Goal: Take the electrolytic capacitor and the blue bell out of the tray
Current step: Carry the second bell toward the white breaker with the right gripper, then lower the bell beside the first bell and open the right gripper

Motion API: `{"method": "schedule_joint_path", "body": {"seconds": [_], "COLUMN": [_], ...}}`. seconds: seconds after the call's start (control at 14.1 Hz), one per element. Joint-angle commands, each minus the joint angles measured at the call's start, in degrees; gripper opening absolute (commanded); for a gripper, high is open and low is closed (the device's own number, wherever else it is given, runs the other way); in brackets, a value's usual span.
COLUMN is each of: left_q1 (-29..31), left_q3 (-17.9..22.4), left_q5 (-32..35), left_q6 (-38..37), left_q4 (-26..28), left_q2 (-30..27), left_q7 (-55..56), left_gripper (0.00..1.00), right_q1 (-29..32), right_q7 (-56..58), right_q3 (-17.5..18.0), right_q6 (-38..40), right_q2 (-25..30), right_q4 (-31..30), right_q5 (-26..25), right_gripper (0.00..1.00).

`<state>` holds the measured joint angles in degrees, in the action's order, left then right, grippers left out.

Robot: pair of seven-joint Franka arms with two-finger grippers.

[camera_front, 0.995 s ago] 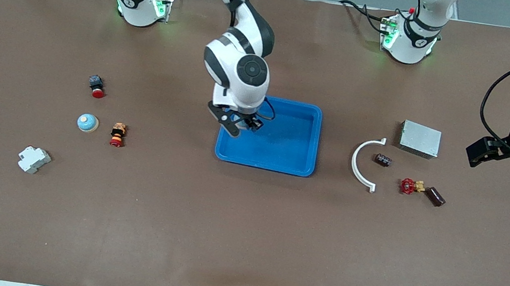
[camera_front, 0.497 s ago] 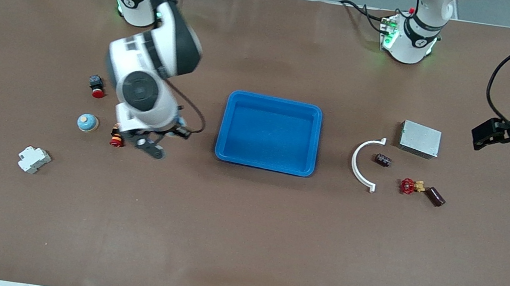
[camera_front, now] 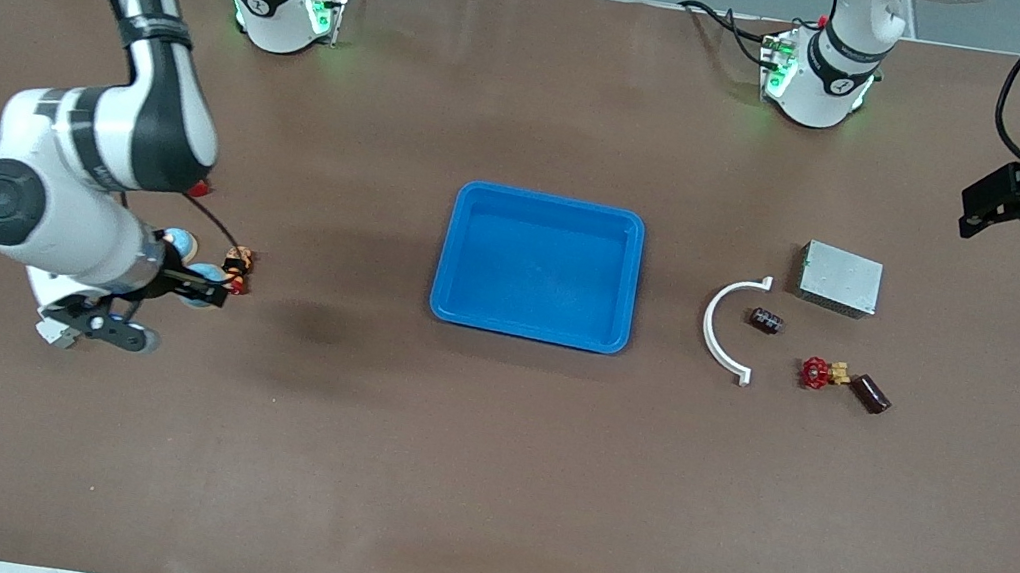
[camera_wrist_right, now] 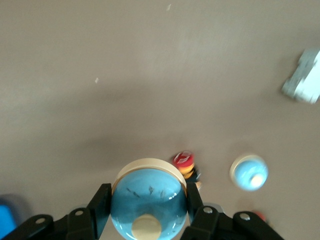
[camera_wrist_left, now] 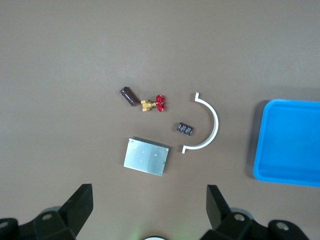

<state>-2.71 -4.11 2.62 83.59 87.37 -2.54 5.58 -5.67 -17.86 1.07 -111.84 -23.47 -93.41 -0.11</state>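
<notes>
My right gripper (camera_front: 203,278) is shut on a blue bell (camera_wrist_right: 148,200) with a cream button, held above the table at the right arm's end. It hangs next to a red and yellow push button (camera_front: 236,270). A second blue bell (camera_front: 177,239) rests on the table, partly hidden by the arm, and shows as bell (camera_wrist_right: 249,172) in the right wrist view. The capacitor (camera_front: 870,393), a dark brown cylinder, lies at the left arm's end beside a red valve (camera_front: 817,373). My left gripper (camera_front: 979,207) is open and empty, high over bare table past the metal box (camera_front: 840,278); capacitor (camera_wrist_left: 129,96) is well below it.
A blue tray (camera_front: 548,199) sits mid-table with nothing in it. A white curved clip (camera_front: 724,331) and a small dark part (camera_front: 765,320) lie near the capacitor. A white block (camera_front: 50,331) and a red-capped button (camera_front: 201,186) are partly hidden by the right arm.
The right arm has swung from over the blue tray to its own end of the table, still gripping the bell. The left gripper has drifted away from the metal box toward the robots' bases.
</notes>
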Motion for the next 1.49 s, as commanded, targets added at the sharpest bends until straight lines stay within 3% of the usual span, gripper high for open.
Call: {"method": "schedule_joint_path", "body": {"seconds": [0.0,0.36,1.42], "left_q1": [-0.28,0.07,-0.54], "left_q3": [1.12,1.12,0.42], "left_q5": [-1.21,-1.21,-1.56], "left_q6": [1.57,2.89,2.98], "left_q4": [5.00,5.01,3.42], "left_q2": [-4.39,-4.22,-3.78], "left_q7": [-4.08,-4.35,-2.42], "left_gripper": [1.00,1.00,1.00], "right_q1": [3.55,10.85,15.25], "right_q7": [6.07,17.94,17.86], "right_q3": [1.21,1.21,1.21], "right_q6": [-8.10,-14.63,-15.68], "right_q2": [1.23,-1.84,-10.28], "right_q4": [-5.63,-6.26,-6.26], "right_q5": [-0.85,-0.85,-0.68], "right_gripper": [0.00,0.00,0.00]}}
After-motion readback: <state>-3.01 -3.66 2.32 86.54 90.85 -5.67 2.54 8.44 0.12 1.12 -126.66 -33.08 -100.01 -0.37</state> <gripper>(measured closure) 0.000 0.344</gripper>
